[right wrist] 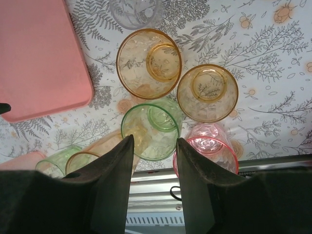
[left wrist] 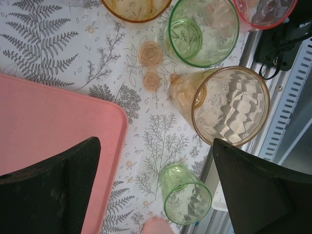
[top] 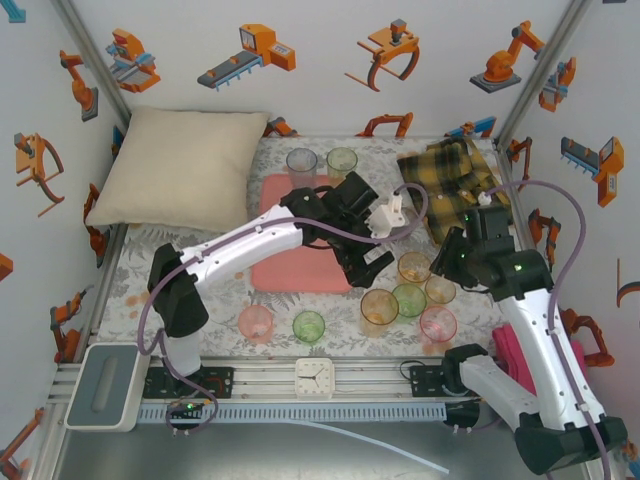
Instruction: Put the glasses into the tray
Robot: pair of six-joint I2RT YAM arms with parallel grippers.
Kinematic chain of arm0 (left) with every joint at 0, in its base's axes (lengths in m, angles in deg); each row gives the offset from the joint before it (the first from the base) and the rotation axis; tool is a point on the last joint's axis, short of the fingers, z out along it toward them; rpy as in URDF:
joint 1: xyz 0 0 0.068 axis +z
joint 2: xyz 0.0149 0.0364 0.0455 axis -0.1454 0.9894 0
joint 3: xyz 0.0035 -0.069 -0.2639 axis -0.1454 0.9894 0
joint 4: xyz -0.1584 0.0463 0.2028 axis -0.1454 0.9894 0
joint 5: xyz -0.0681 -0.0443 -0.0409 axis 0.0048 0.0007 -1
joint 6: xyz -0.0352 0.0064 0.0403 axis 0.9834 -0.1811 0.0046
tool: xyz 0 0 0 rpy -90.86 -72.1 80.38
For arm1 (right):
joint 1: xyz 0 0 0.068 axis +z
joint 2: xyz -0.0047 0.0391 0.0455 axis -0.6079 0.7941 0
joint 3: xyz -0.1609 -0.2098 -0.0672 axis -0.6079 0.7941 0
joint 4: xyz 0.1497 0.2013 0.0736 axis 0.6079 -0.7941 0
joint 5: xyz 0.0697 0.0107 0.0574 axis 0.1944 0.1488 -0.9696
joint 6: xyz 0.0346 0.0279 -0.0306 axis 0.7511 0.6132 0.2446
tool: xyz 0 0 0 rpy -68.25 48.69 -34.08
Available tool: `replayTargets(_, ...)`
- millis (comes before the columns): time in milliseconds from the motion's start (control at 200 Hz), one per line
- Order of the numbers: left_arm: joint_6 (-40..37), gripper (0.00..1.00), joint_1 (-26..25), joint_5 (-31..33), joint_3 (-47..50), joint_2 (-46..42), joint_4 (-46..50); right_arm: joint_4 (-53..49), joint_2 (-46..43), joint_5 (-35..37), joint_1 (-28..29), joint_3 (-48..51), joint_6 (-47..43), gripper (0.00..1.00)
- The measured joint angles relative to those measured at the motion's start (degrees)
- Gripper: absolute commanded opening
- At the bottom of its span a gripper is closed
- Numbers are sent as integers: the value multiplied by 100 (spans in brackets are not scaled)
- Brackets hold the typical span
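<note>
The salmon-pink tray (top: pixel 285 270) lies mid-table, partly under my left arm. A grey glass (top: pixel 301 163) and a green glass (top: pixel 342 161) stand at its far edge. Several orange, green and pink glasses cluster right of it, among them an orange one (top: pixel 379 306) and a green one (top: pixel 408 299). A pink glass (top: pixel 256 323) and a green glass (top: pixel 309 326) stand near the front. My left gripper (left wrist: pixel 156 144) hangs open over the cloth between the tray (left wrist: pixel 44 126) and an orange glass (left wrist: pixel 229 105). Open too, my right gripper (right wrist: pixel 154 141) hovers over a green glass (right wrist: pixel 151 129), holding nothing.
A cream pillow (top: pixel 180 160) fills the back left and a yellow plaid cloth (top: pixel 450 175) the back right. A magenta cloth (top: pixel 510 350) lies by my right arm. A small clock (top: pixel 314 378) and a grey box (top: pixel 105 385) sit on the front rail.
</note>
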Motion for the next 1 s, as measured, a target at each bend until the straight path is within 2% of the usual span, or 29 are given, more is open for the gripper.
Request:
replayTargets(676, 160, 80, -398, 354, 232, 162, -22, -9, -474, -13, 0, 319, 0, 41)
replayTargets(1002, 160, 77, -415, 540, 393, 162, -105, -7, -461, 55, 0, 323, -17, 41)
